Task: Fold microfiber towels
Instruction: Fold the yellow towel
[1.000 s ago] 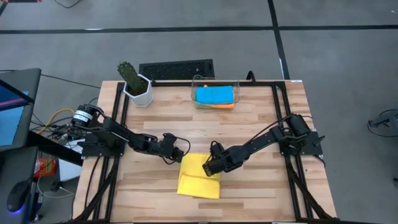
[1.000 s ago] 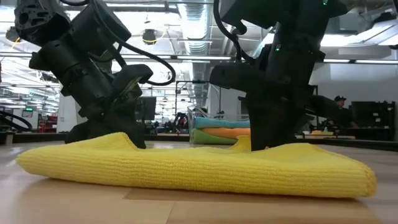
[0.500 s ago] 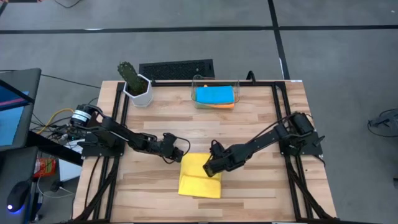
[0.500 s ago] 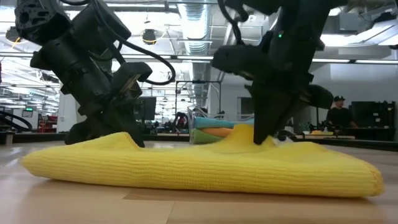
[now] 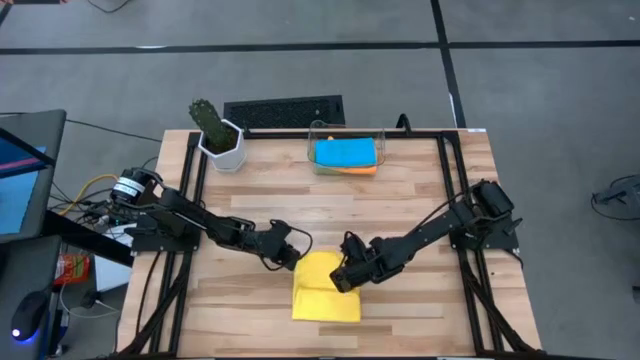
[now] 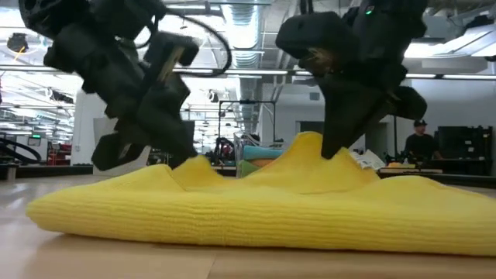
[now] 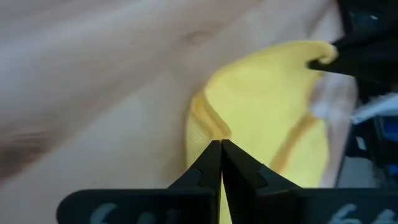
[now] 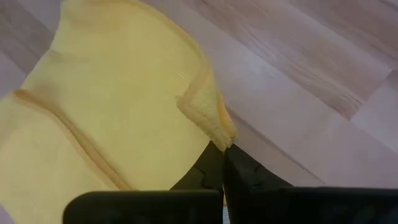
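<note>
Partly hidden behind the clear bin's (image 5: 347, 155) wall at the desk's (image 5: 420, 190) far edge, the blue towel (image 5: 345, 151) lies on the orange towel (image 5: 358, 170); any layer beneath them is hard to make out. Nearer the front, the yellow towel (image 5: 325, 287) lies folded. The left end effector (image 5: 291, 259) is clenched on its far-left corner, and the right end effector (image 5: 343, 281) is clenched on its far-right corner, both corners raised in peaks. Bare wood stays open all around; a potted cactus (image 5: 215, 131) stands at the far-left corner.
</note>
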